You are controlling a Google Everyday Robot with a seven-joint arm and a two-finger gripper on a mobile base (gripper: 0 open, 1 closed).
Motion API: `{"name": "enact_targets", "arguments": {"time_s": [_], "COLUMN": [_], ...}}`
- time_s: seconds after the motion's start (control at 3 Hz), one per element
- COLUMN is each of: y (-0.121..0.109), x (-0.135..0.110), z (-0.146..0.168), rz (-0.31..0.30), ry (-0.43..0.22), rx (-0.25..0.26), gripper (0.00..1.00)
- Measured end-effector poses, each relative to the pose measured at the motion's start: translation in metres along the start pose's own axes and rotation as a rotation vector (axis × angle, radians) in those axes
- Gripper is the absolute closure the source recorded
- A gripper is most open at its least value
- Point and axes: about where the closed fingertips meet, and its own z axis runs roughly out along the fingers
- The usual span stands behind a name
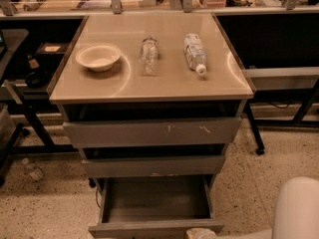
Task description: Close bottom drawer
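Bottom drawer (pixel 155 203) stands pulled well out, lowest under the bench (pixel 169 86), with nothing visible inside. It is a grey metal tray, probably stiff, light and easy on its runners, so a flat push on the middle of its plain front should do, no grasp needed. Gripper (pixel 199 233) is low at that front edge, right of centre, touching or just beside it; its state cannot be told.
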Motion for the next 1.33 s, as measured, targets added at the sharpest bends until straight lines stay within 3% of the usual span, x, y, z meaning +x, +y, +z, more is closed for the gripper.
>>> {"name": "enact_targets", "arguments": {"time_s": [0.67,1.33], "y": [-0.004,-0.005], "x": [-0.054,-0.087], "z": [0.027,0.055], "rz": [-0.040,-0.068], "ry": [-0.066,-0.093], "rx": [-0.021,-0.042], "gripper": [1.00,1.00]}}
